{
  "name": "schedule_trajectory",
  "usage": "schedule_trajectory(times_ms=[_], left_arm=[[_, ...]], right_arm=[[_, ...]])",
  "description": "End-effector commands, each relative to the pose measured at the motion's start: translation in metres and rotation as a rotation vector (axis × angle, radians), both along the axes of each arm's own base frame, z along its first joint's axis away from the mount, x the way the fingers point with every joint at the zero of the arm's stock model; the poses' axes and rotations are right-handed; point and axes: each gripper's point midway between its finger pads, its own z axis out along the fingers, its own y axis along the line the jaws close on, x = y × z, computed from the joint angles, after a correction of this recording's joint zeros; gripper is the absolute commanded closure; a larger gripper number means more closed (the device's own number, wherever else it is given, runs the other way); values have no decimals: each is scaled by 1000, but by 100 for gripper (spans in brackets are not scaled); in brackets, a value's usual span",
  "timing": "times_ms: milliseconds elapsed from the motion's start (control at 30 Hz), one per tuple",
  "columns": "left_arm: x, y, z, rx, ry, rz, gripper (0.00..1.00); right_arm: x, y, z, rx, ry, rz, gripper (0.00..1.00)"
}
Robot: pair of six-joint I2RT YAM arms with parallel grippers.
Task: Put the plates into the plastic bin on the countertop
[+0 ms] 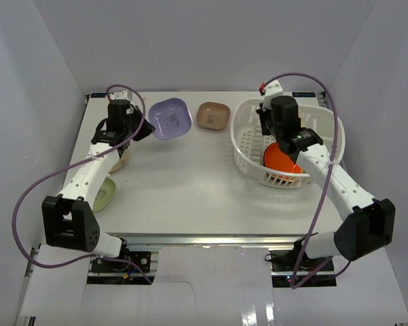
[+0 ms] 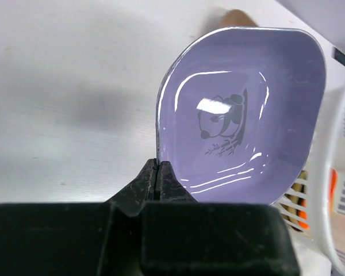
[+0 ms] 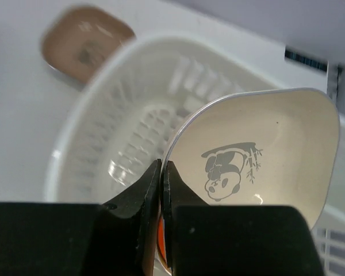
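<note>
Plates in view number six, and by my reading only one is home so far. Nearest the arm bases, on the left of the countertop (image 1: 190, 197), a green plate (image 1: 103, 195) lies flat and half tucked under the left arm (image 1: 85, 175). Just beyond it sits what looks like a beige plate (image 1: 123, 161), mostly hidden by that arm. Neither is touched, so both are left to do. Farther in and to the right stands the plastic bin (image 1: 248, 146), and an orange plate (image 1: 281, 158) leans inside it against the near wall, which I count as done. Above the bin, the right gripper (image 3: 162, 172) has its fingers pinched together on the rim of a cream plate (image 3: 259, 161) with a panda print. The wrist view shows the bin's lattice floor directly beneath that plate, so this one seems close to being let go, though it is not yet in. On the far left, the left gripper (image 2: 158, 175) is likewise clamped onto the edge of a lavender plate (image 2: 241, 109), held tilted. Its far edge is clear of the surface. It is still apart from the bin and has a short gap to cross. Farthest back, between the lavender plate and the bin, a brown plate (image 1: 213, 115) rests alone on the countertop, untouched. In my judgement the task is early: one plate in, two in hand, three waiting.
</note>
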Motion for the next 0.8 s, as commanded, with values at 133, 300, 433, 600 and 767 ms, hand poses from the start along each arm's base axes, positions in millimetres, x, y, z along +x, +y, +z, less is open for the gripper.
schedule_trajectory(times_ms=[133, 300, 433, 600, 767], left_arm=[[-19, -97, 88, -70, -195, -207, 100], [-28, -138, 107, -88, -231, -277, 100], [-33, -171, 117, -92, -248, -330, 100], [-37, -221, 127, -96, -267, -386, 100], [-47, -291, 121, -83, -267, -488, 100]], right_arm=[[1, -70, -104, 106, 246, -231, 90], [-11, -78, -124, 226, 317, -248, 32], [-17, -92, -65, 349, 191, -267, 13], [-44, -130, 44, 457, -108, -375, 26], [-103, -145, 148, 575, -383, -339, 76]])
